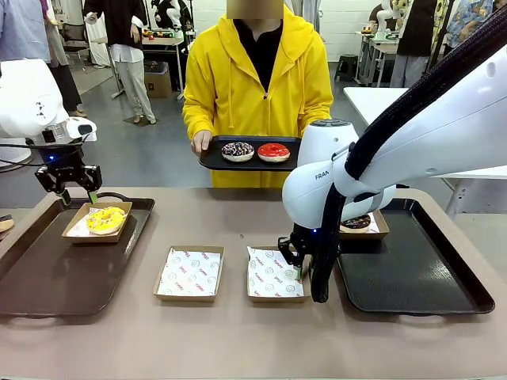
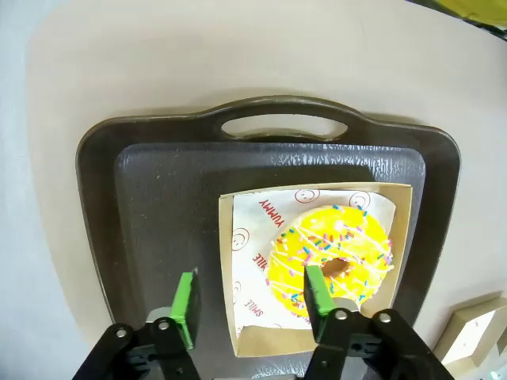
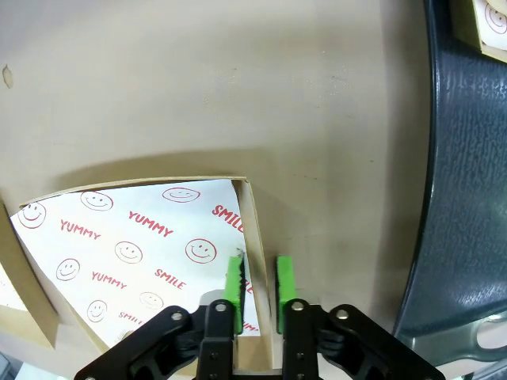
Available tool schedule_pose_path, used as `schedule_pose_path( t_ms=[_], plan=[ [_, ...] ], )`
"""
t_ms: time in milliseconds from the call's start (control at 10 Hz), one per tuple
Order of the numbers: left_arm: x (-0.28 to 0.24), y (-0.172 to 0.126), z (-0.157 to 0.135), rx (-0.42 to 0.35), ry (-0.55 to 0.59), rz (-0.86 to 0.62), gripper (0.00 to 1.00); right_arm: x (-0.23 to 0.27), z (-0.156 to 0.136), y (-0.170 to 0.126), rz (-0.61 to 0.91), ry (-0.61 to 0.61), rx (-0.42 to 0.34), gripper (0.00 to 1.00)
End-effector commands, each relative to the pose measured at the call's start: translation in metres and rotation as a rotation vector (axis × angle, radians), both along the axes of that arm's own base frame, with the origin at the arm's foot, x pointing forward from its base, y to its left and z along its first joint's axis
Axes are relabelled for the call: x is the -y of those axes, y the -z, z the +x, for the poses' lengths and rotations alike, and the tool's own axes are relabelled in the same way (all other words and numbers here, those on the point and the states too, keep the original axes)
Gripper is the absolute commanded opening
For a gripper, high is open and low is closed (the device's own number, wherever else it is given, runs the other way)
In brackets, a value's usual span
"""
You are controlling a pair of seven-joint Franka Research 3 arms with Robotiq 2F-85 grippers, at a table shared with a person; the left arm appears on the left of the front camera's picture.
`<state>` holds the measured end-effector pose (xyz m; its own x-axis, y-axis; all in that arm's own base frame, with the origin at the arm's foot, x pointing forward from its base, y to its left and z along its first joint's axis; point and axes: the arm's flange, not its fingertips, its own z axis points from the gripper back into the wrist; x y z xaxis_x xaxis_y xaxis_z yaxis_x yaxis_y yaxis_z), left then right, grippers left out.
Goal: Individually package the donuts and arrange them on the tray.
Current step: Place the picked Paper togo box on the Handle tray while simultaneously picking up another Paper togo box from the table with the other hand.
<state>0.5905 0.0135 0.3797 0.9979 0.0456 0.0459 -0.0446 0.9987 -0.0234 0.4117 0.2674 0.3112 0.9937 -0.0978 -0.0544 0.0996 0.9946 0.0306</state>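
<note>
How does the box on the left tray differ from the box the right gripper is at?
1. The tray box holds the yellow donut; the table box holds only its liner.
2. The tray box sits on the left tray; the table box sits on the bare table.
3. The left gripper hangs open over the tray box; the right gripper pinches the table box's wall.
Shared: brown paper, smiley-print liner.

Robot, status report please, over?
Left gripper open above boxed yellow donut. Right gripper pinching wall of empty box. Person holds two donuts on tray. Nothing blocking.
</note>
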Motion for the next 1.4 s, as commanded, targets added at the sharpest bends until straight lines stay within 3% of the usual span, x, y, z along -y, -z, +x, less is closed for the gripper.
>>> schedule_pose_path(
  t_ms=[0,400,700,1000,1300],
  plan=[
    [0.001,0.001,-0.008,0.020,0.020,-0.001,1.00,0.001,-0.002,0.003,-0.006,-0.008,0.005,0.00],
    [0.002,-0.003,-0.011,0.024,0.028,-0.003,1.00,0.003,0.003,0.004,0.007,0.011,0.000,0.00],
    [0.002,-0.021,-0.031,0.015,0.029,-0.077,0.99,0.011,0.015,-0.002,0.034,0.045,-0.038,0.00],
    [-0.011,-0.068,-0.074,0.075,-0.027,-0.260,0.99,0.013,0.023,-0.050,0.057,0.026,0.026,0.00],
    [-0.041,-0.105,-0.122,0.158,-0.030,-0.600,0.99,0.022,0.067,-0.098,0.126,0.045,0.052,0.00]
  ],
)
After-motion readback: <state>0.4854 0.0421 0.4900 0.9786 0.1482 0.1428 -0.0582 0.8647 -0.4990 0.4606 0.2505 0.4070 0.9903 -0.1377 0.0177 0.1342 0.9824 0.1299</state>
